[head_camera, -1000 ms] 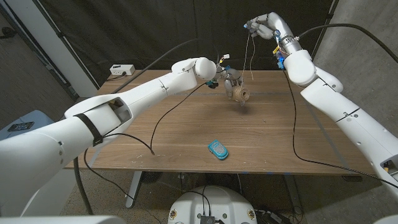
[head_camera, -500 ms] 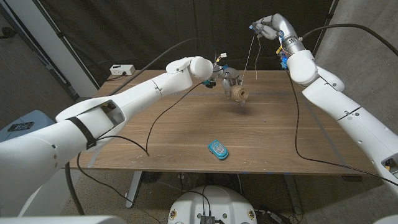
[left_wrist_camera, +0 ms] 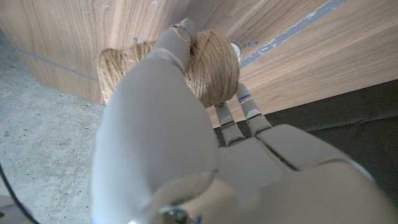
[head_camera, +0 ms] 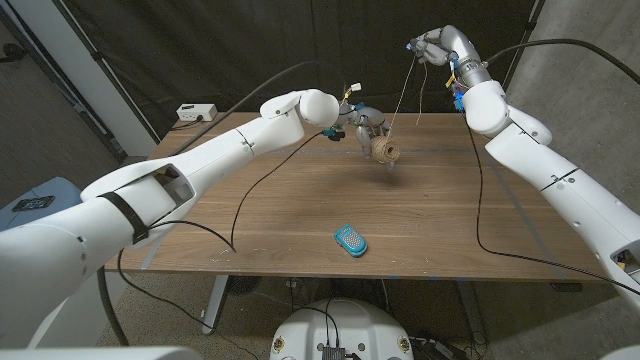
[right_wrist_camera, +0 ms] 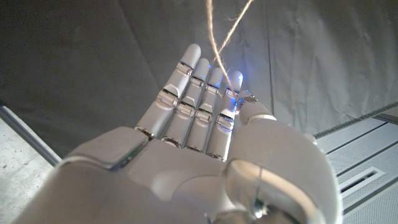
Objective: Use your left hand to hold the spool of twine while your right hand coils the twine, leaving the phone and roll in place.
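The spool of twine (head_camera: 384, 150) is tan and is held just above the far middle of the wooden table (head_camera: 300, 215). My left hand (head_camera: 364, 124) grips it from the far side. In the left wrist view the fingers (left_wrist_camera: 180, 43) wrap over the wound spool (left_wrist_camera: 214, 65). My right hand (head_camera: 428, 45) is raised high past the far right edge and pinches the twine (head_camera: 403, 92), which runs taut up from the spool. A loose end (head_camera: 424, 95) hangs from that hand. In the right wrist view two strands (right_wrist_camera: 217, 31) rise from the fingertips (right_wrist_camera: 233, 81).
A small teal item with a pale dotted face (head_camera: 351, 240) lies near the table's front middle. A white box (head_camera: 197, 112) sits by the far left corner. A black cable (head_camera: 248, 200) hangs from my left arm over the table's left half.
My right hand has shifted a little to the right with the twine, and the hanging end has swung with it. The spool stays nearly in place in my left hand.
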Controlling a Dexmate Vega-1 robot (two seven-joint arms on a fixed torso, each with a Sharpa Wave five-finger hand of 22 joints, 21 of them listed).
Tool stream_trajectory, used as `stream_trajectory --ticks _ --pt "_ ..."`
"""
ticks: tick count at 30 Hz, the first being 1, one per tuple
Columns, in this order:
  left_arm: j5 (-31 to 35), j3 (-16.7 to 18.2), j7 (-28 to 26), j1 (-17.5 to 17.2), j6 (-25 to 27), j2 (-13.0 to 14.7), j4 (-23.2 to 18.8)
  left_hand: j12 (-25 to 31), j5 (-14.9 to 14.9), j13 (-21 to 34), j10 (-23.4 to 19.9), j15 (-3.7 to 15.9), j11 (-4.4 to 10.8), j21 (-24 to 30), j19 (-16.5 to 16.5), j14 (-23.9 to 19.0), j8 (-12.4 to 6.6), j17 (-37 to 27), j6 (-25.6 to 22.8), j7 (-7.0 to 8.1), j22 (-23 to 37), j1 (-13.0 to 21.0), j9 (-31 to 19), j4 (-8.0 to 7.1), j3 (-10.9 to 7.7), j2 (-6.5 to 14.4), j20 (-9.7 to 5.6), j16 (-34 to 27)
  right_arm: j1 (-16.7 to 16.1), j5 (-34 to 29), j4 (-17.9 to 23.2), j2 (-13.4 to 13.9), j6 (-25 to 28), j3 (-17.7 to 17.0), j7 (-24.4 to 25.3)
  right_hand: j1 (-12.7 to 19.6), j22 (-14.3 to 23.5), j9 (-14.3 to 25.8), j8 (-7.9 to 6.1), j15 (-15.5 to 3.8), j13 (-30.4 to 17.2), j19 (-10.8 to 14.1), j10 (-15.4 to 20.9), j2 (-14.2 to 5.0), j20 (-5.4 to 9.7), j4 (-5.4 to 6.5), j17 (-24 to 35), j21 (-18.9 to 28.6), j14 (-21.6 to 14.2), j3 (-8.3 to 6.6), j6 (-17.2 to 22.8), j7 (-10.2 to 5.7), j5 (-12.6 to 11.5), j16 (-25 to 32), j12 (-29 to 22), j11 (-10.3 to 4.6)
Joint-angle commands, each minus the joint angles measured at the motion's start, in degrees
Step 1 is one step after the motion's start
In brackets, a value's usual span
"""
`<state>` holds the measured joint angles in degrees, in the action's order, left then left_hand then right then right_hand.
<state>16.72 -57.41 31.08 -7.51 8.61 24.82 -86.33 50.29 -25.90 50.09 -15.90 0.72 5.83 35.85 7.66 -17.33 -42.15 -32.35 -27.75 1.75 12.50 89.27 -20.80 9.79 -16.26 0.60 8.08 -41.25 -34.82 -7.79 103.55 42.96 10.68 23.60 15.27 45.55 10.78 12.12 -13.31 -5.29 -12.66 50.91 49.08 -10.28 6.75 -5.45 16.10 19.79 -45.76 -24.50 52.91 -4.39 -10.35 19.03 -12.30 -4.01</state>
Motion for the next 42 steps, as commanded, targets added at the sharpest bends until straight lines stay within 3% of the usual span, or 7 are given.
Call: stream_trajectory --ticks 1,14,42 --pt "-0.85 1.66 0.61 -0.98 -1.22 1.53 -2.03 0.49 -0.31 0.68 -6.49 0.54 -4.36 0.39 -0.18 -2.67 -1.67 -1.66 -6.06 -4.52 0.1 -1.81 -2.42 -0.48 -0.71 6.59 -0.02 -15.98 1.35 -0.41 -2.6 -0.52 1.27 1.14 0.51 0.36 0.2 0.21 0.26 -6.3 -0.28 -0.35 0.29 -0.01 1.73 -0.14 0.09 0.52 -0.28 0.02 0.45 -0.09 -0.01 -0.19 0.14 -0.13" --pt "-1.23 2.52 1.69 -0.87 -2.11 2.38 -2.31 0.45 -0.35 0.57 -6.58 0.45 -4.35 0.62 -0.23 -2.62 -1.74 -1.73 -6.1 -4.44 0.05 -1.65 -2.4 -0.41 -0.75 6.51 -0.06 -16.08 3.48 -1.08 -5.39 -1.13 2.49 2.75 0.54 0.42 0.19 0.23 0.33 -6.32 -0.29 -0.45 0.11 -0.03 1.74 -0.16 0.22 0.61 -0.23 0.06 0.42 -0.1 -0.02 -0.25 0.23 -0.27" --pt "-3.2 4.69 2.89 -1.5 -3.7 3.92 -4.34 0.54 -0.43 0.7 -6.65 0.47 -4.46 1.07 -0.4 -2.62 -1.86 -1.72 -6.19 -4.52 -0.05 -1.57 -2.31 -0.5 -0.74 6.6 -0.06 -16.32 4.8 -1.28 -9.44 -1.66 6.73 4.31 2.29 0.43 0.17 0.26 0.36 -6.16 -0.33 -0.9 0.26 -0.08 1.66 -0.1 0.51 0.74 -0.04 0.19 0.64 -0.14 -0.03 -0.43 0.21 -0.18"
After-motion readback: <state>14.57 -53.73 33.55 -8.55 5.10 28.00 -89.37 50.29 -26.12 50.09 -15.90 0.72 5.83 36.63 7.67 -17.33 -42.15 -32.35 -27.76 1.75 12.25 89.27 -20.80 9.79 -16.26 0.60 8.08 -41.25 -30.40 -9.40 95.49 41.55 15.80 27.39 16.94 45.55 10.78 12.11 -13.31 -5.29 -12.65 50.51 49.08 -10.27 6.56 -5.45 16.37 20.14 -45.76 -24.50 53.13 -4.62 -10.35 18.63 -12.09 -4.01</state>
